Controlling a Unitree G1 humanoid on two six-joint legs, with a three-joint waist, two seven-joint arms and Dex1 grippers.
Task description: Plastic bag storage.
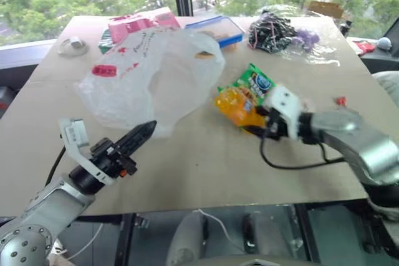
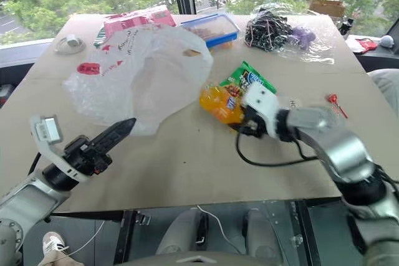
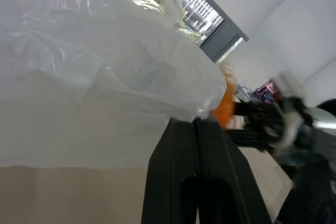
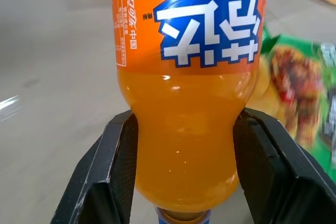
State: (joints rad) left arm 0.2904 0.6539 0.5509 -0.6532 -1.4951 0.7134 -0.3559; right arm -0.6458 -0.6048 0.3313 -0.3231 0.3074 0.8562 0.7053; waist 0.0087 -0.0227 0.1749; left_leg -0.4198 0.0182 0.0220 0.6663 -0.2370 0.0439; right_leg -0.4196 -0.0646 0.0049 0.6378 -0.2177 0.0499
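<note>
The plastic bag, a big crinkly translucent white one with red print, lies puffed up on the left half of the table. My left gripper is shut at its near edge, and in the left wrist view the film runs right down into the closed fingertips. My right gripper is shut on an orange soda bottle, gripping it just above the cap. The bottle is held up over the table's middle, beside a green snack packet.
At the far edge stand a blue-lidded box, a pink packet and a clear wrap of dark cables. A small round thing lies far left, a small red piece right. The table's front edge is close.
</note>
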